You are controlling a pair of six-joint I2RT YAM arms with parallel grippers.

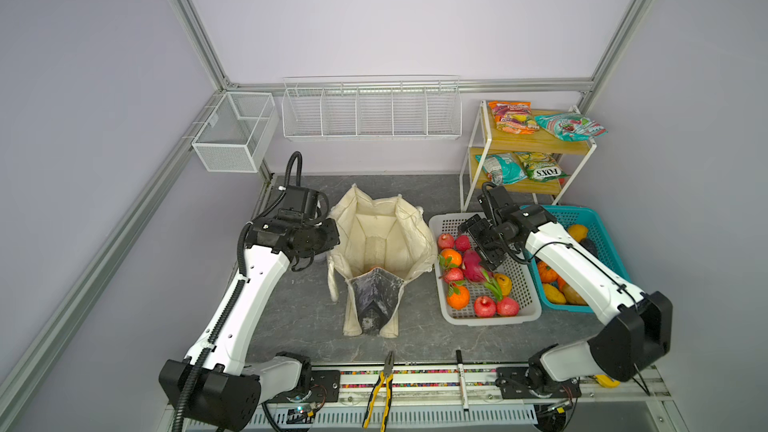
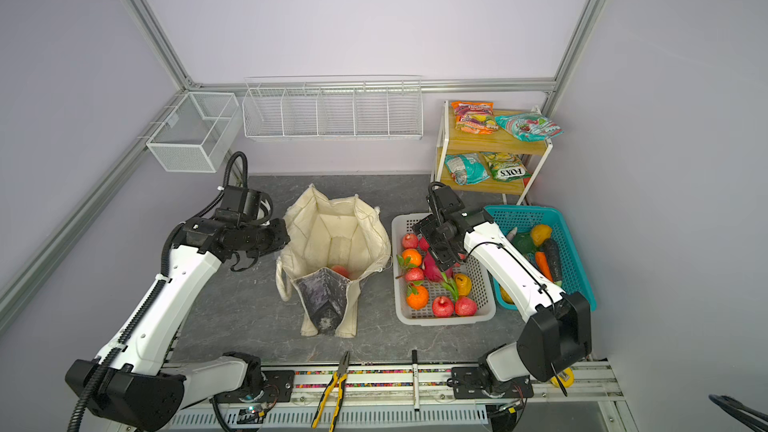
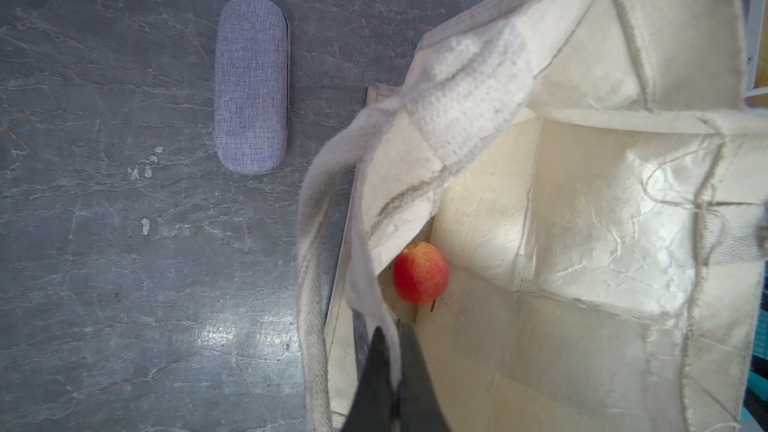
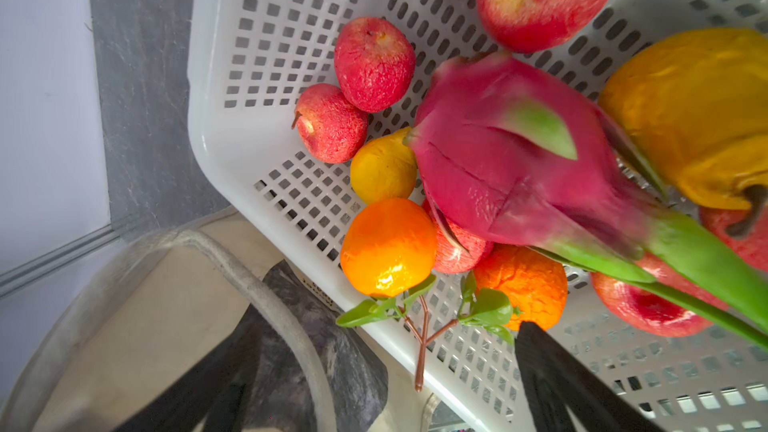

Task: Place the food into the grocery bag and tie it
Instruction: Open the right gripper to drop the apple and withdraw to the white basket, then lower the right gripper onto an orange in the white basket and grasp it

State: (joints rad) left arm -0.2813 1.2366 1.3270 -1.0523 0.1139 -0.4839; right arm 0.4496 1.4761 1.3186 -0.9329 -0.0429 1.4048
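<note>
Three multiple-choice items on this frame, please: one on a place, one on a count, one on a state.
1. The dragon fruit lies in: A the white basket; B the teal basket; C the wire rack.
2. How many snack packets are on the shelf: A two; B four; C six.
3. The left gripper is: A open; B shut on the grocery bag rim; C shut on a fruit.
Answers: 1 A, it rests on the perforated floor; 2 B, two per tier; 3 B, jaws pinch cream fabric.
</note>
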